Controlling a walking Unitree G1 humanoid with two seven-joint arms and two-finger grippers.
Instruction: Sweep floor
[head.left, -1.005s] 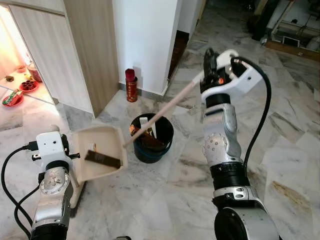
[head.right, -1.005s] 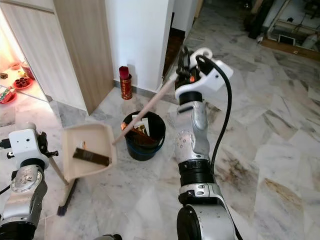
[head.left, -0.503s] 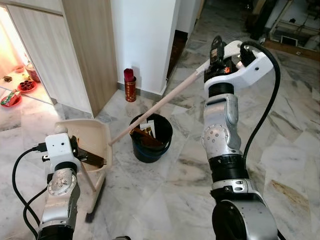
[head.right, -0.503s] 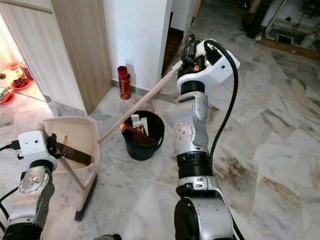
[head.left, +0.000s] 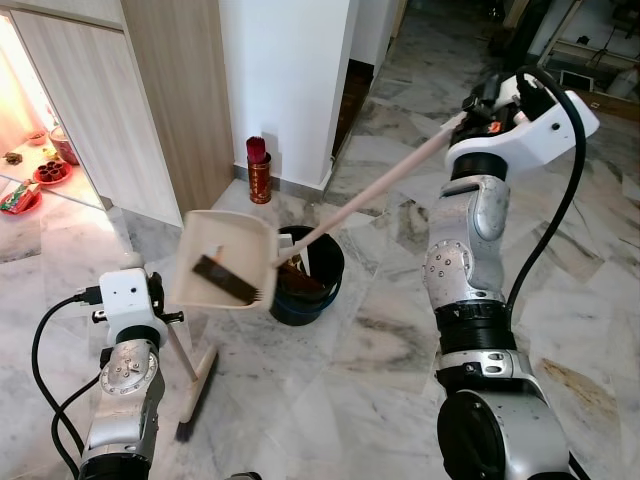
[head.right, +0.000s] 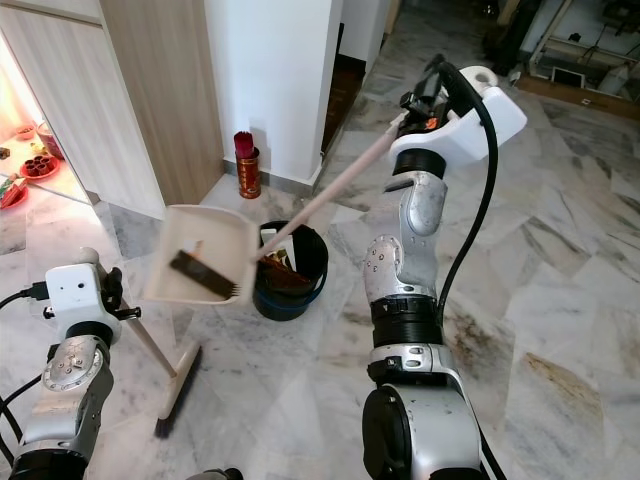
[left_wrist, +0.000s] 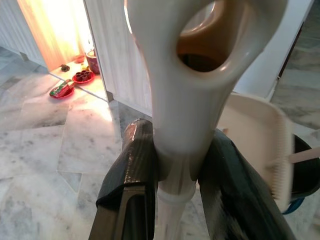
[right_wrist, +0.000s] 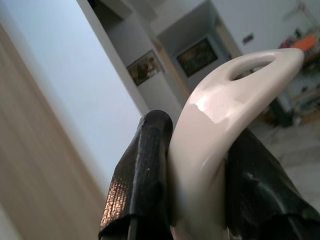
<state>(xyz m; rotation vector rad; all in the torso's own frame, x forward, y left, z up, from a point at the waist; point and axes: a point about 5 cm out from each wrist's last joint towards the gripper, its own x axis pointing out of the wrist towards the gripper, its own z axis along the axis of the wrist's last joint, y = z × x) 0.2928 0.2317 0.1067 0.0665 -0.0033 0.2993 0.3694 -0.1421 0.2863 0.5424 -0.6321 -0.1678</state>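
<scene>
Cream plastic makes up both sweeping tools, and no brand, label or writing can be read on either of them or on anything else nearby. The right gripper (head.left: 478, 103) is raised high at the far right and its two black fingers (right_wrist: 142, 170) are clamped on the looped end of the dustpan handle (head.left: 380, 182). That long handle slants from the gripper down toward the near left, passing over the black bucket (head.left: 312, 275), and ends at the dustpan (head.left: 225, 258), which hangs in the air just left of the bucket with its open face toward the camera and a dark flat piece of litter lying in it. The left gripper (left_wrist: 177, 172) is low at the near left, with its fingers (left_wrist: 132, 165) closed on the neck of the broom handle (head.left: 176, 345) just below the hanging loop. The broom stands nearly upright, leaning slightly, its long axis running from the gripper down to the broom head (head.left: 197, 390) resting on the marble floor (head.left: 330, 390). The bucket, holding some dark and white scraps, sits on the floor in the middle, near a white wall corner. A small red canister (head.left: 260, 171) stands farther back against that wall, beside a wood-grain cabinet (head.left: 175, 90). Far left, red dishes (head.left: 50, 173) lie on a brightly lit floor.
</scene>
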